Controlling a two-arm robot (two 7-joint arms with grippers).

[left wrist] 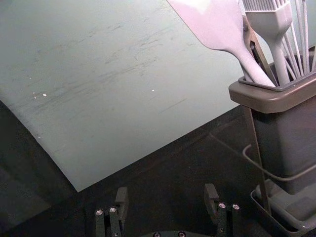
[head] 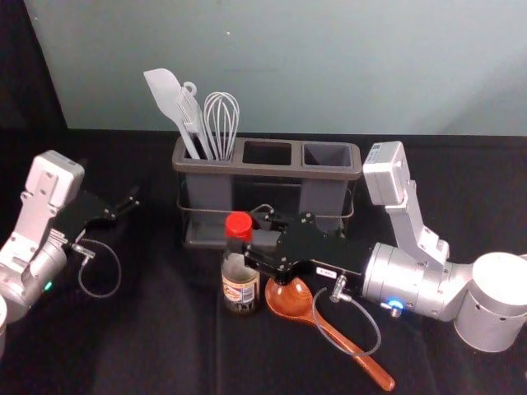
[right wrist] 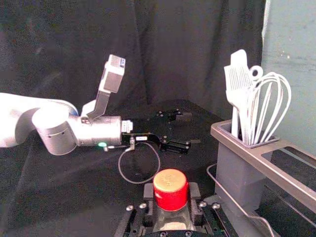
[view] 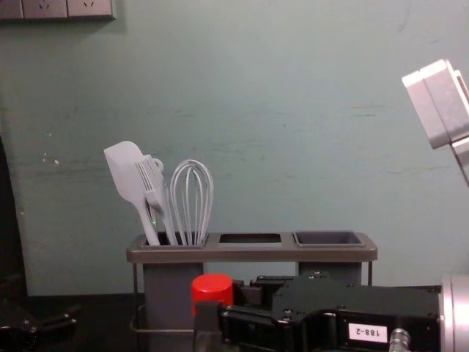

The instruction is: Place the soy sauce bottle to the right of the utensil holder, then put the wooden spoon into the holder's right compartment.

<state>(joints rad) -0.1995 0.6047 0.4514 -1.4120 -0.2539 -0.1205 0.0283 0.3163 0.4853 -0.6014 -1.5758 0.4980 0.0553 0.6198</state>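
A red cap [head: 239, 225] tops a clear bottle [head: 240, 284] of dark sauce, its label [head: 240, 292] patterned in cream, red and dark print, beside a glossy orange-brown spoon [head: 289, 299]. Pale grey utensils [head: 170, 97] stand in a grey holder [head: 198, 166] with a brown-grey rim, against a grey-green wall [head: 329, 66] and black cloth [head: 148, 329].

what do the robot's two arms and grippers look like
The left arm and right arm are silvery-white with rounded segments; the left gripper and right gripper are black and angular with small bright screws. Grey cables loop near the wrists. A green light marks the left arm, a blue light the right.
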